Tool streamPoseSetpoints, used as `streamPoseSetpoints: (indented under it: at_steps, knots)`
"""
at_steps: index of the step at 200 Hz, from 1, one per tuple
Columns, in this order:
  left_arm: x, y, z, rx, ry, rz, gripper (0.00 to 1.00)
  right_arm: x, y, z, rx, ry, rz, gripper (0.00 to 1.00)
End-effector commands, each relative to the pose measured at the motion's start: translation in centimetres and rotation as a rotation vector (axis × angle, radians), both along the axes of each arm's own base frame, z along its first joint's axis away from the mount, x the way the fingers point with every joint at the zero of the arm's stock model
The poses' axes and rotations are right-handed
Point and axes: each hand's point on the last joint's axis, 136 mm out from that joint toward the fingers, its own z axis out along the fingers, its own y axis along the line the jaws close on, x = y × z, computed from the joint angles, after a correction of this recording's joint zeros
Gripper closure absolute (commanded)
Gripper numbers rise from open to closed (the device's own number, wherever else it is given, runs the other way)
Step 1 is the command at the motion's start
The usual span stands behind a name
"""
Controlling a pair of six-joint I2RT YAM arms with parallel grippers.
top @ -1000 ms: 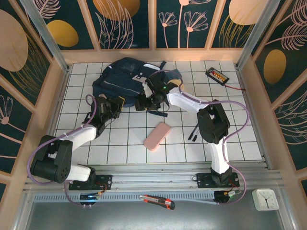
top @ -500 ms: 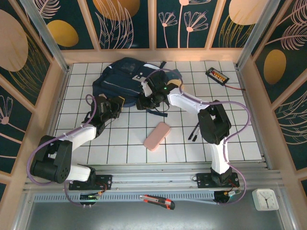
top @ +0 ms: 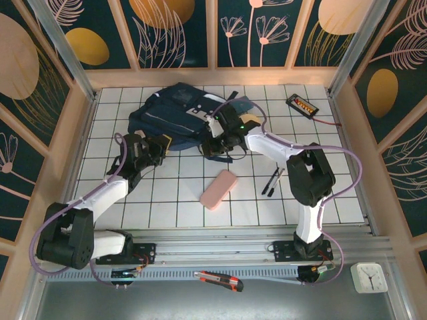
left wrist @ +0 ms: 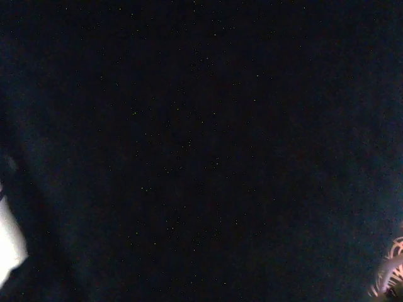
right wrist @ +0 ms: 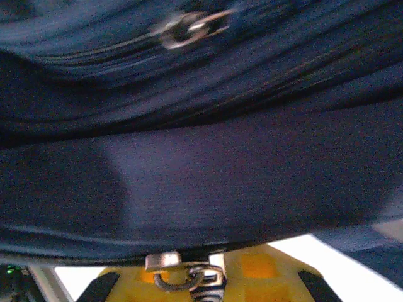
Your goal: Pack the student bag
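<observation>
The student bag (top: 175,110), a large dark navy backpack with light patches, lies at the back middle of the tiled table. My right gripper (top: 217,144) sits at the bag's near edge. In the right wrist view its yellow fingers (right wrist: 271,267) are shut on a metal zip pull (right wrist: 182,272) under a fold of navy fabric (right wrist: 208,176). A second zip pull (right wrist: 189,25) shows higher up. My left gripper (top: 159,143) is pressed into the bag's near left corner, seemingly shut on the fabric. Dark bag cloth (left wrist: 201,138) covers the left wrist view.
A pink pencil case (top: 219,189) lies on the tiles in front of the bag, with two dark pens (top: 272,181) to its right. A small black device (top: 301,104) with a red lead sits at the back right. A box cutter (top: 220,281) and a white clock (top: 368,277) rest below the table's near edge.
My right gripper has shut on the zip pull and moved right along the bag's near edge. The left arm has drawn slightly left, and the bag fabric has shifted.
</observation>
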Motion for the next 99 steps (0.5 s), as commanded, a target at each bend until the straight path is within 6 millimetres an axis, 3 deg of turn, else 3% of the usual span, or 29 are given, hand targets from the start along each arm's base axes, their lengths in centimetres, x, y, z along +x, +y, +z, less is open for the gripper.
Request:
streamPoseSetpoints:
  at_steps: [1,12,25,55,99]
  knots:
    - [0.3,2.1,3.1,0.008,-0.103,0.033,1.0,2.9,-4.8,-2.1,-0.131,-0.037,-0.072,1.0]
    - [0.1,2.9,3.2,0.012,-0.103,0.051,1.0,3.0,-5.2,-2.9,-0.162,-0.042,-0.064,1.0]
    - [0.0,3.6,3.3,0.019,-0.106,0.066,1.0,4.7,-7.7,-3.7,-0.187,-0.04,-0.114,1.0]
    - [0.0,3.9,3.2,0.025,-0.1,0.065,1.0,7.2,-10.3,-4.4,-0.228,-0.064,-0.168,1.0]
    - [0.1,4.4,3.4,0.028,-0.097,0.073,1.0,11.8,-14.7,-7.5,-0.301,-0.042,-0.301,1.0]
